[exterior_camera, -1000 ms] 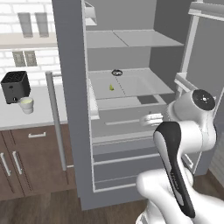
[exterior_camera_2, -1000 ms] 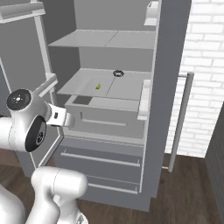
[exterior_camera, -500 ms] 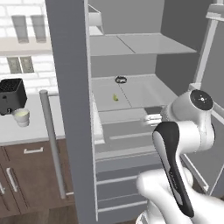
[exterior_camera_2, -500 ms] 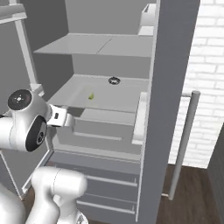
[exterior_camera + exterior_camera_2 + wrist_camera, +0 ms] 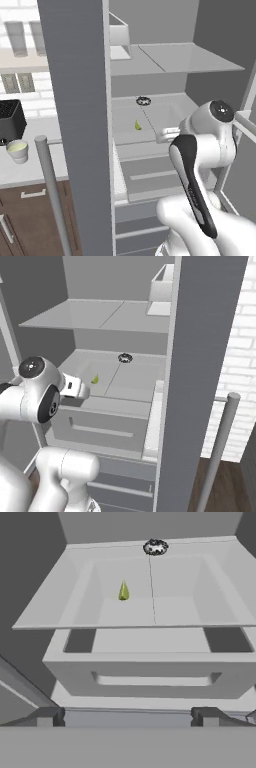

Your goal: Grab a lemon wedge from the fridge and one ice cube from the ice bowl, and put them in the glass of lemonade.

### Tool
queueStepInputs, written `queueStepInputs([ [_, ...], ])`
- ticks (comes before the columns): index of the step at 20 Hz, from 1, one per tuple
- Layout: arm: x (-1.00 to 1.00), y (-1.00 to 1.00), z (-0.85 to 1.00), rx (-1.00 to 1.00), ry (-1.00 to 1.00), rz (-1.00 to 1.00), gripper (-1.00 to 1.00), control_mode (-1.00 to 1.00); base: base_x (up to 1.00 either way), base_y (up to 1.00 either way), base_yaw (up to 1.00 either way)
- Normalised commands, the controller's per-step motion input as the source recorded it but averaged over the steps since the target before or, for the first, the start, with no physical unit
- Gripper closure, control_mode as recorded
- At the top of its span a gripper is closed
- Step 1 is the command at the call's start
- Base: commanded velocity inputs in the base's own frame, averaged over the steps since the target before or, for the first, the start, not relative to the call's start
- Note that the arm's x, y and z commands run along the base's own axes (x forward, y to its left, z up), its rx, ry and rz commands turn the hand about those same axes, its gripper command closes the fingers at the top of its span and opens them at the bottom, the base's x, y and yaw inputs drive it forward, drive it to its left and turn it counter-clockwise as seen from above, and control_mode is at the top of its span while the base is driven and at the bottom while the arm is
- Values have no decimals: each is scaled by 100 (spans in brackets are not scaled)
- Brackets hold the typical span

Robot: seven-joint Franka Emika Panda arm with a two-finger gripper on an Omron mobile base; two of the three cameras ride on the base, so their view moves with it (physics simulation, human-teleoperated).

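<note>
Base driven closer to fridge point(image 5: 75, 100), lemon wedge point(image 5: 123, 591) on shelf, pincer point(image 5: 127, 716) open

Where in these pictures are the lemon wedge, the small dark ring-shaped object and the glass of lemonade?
lemon wedge point(image 5: 123, 591): hand view, middle of the wedge.
dark ring-shaped object point(image 5: 155, 547): hand view, on the ring's rim.
glass of lemonade point(image 5: 17, 150): left base view, on the cup's wall.

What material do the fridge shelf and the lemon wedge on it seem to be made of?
The fridge shelf looks like matte white plastic or frosted glass: flat, even, no gloss; which one is unclear. The lemon wedge looks like fruit flesh, smooth yellow-green, tapering to a point.
</note>
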Motion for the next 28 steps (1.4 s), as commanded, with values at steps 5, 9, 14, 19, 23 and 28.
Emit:
queueStepInputs([
  [5,51,0,-10,0,3,0,-100,-100,0,0,0],
  [9,49,1,-15,0,4,0,-100,-100,0,0,0],
  [14,49,7,-20,0,7,0,-100,-100,0,0,0],
  [19,52,9,-24,0,6,0,-100,-100,0,0,0],
  [23,47,9,-18,0,2,0,-100,-100,0,0,0],
  [28,44,6,-16,0,1,0,-100,-100,0,0,0],
])
